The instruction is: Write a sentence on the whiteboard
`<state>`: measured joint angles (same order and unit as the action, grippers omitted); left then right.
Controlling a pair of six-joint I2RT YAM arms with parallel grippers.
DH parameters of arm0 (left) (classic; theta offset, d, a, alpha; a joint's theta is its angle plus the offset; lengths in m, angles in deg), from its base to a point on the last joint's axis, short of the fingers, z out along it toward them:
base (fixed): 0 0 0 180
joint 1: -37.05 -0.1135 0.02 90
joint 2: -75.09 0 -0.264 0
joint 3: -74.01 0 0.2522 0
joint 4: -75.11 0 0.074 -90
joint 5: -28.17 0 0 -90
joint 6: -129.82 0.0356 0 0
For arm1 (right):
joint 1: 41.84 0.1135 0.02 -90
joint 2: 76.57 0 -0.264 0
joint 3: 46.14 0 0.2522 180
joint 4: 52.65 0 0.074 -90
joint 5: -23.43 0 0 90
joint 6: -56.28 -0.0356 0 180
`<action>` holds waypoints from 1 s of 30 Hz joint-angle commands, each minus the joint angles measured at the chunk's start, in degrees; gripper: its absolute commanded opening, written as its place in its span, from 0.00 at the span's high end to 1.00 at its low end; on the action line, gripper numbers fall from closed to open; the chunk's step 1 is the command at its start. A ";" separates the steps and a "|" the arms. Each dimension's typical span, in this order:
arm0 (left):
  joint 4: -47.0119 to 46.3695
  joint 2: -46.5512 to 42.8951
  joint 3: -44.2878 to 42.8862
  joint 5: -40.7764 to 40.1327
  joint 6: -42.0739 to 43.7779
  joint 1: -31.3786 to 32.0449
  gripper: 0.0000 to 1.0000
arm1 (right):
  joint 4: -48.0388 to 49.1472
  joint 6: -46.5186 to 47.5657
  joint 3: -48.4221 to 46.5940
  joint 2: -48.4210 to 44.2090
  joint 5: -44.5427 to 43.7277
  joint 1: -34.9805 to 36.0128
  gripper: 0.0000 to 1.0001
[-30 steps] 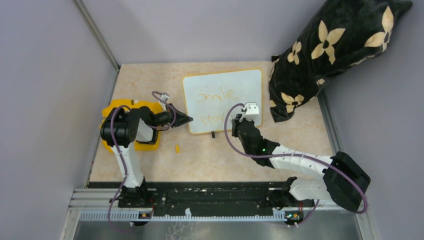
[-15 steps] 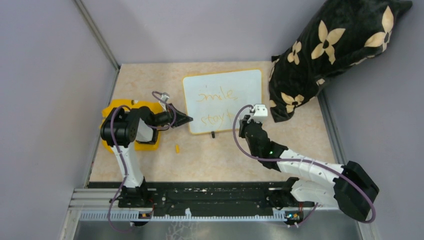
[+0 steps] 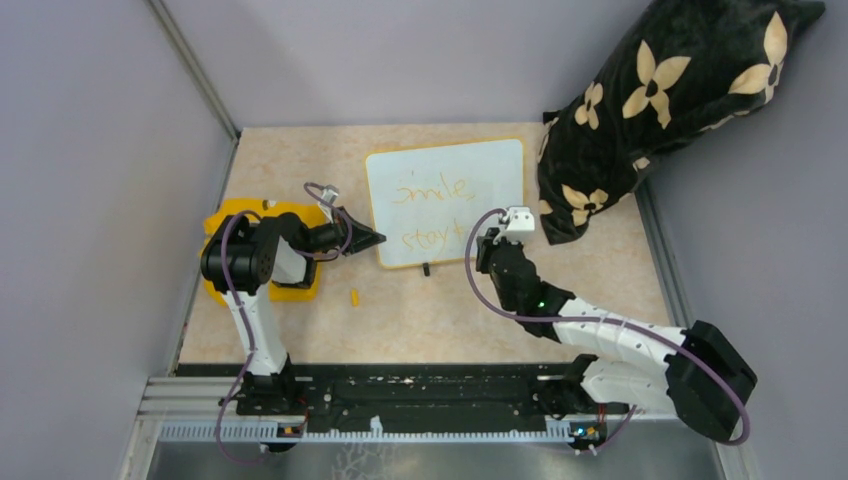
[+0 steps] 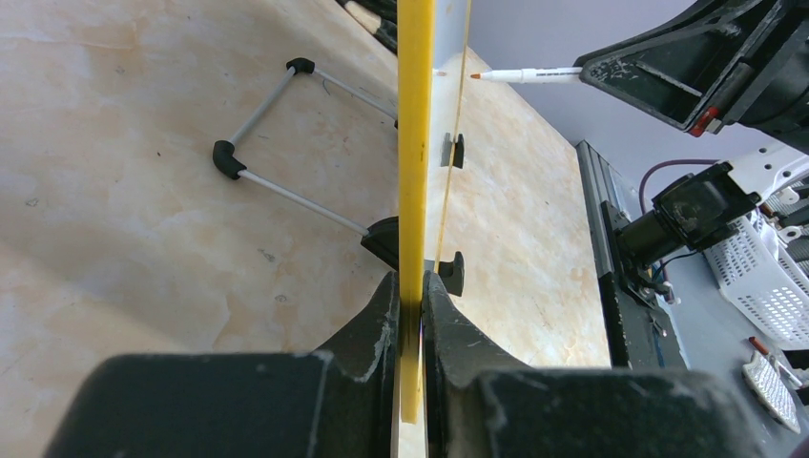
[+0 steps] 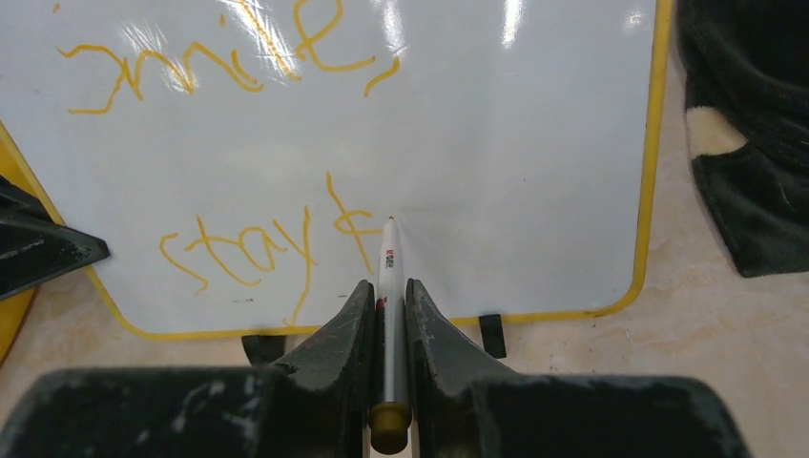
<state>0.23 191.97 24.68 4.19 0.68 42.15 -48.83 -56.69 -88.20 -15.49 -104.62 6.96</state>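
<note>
Right gripper [image 5: 386, 286], clamped on marker [image 5: 389, 250], tip near whiteboard [image 5: 534, 143]: press lightly, continue the sentence [image 5: 250, 250] level (left gripper [image 4: 410, 284] pinches its rim).

Whiteboard [image 5: 515, 143]: glossy, smooth, showing glare streaks. Table [image 3: 440, 310]: matt, marbled beige. Pillow [image 3: 690, 110]: plush black cloth. Pen [image 5: 389, 277]: smooth white plastic.

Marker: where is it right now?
Right wrist view, centre: the marker is clamped in the right pincer, its tip at the lower middle of the whiteboard, just right of the last letter of the sentence.
</note>
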 commanded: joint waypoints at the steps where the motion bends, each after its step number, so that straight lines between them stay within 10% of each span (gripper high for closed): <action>1: -1.10 0.36 -0.77 -1.24 1.56 0.17 1.00 | 3.45 0.56 -3.28 1.40 0.60 -0.87 1.00; 30: -1.01 0.32 -0.80 -1.27 1.53 0.17 1.00 | -0.36 -3.78 1.76 1.03 2.69 -1.86 1.00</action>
<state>0.23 191.97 24.68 4.19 0.68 42.15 -48.42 -58.74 -87.43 -12.89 -102.69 5.60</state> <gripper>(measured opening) 0.134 0.126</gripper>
